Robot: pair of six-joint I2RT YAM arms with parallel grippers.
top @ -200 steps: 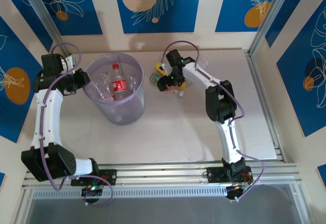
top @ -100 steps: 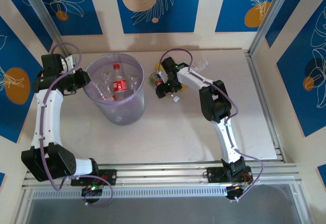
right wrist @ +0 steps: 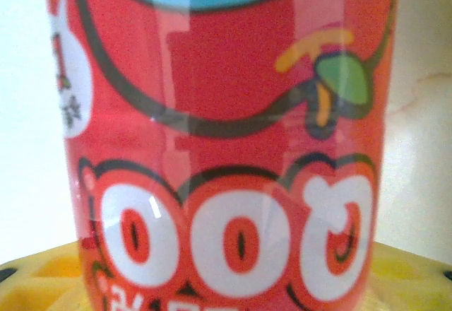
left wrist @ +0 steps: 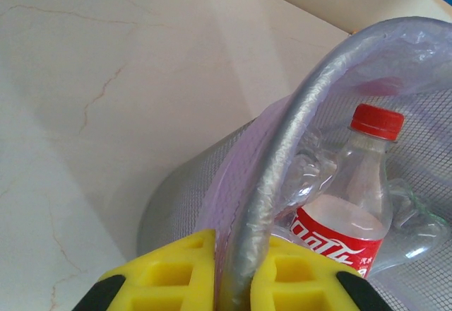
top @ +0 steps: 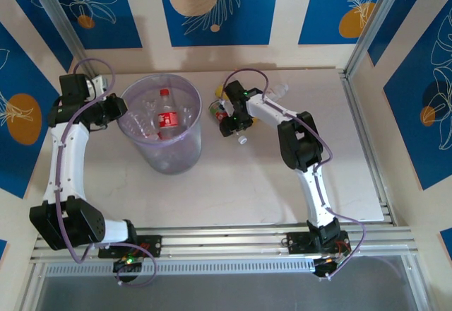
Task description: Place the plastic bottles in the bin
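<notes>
Red-capped bottle stands in the bin seen from above, right gripper at a red-labelled can just beside the bin; left wrist: left gripper clamped on the bin's rim; right wrist: that can between the pads, contact we cannot tell.

The pale, veined tabletop carried the purple bin toward its far-left corner and a clear bottle near its far edge.
</notes>
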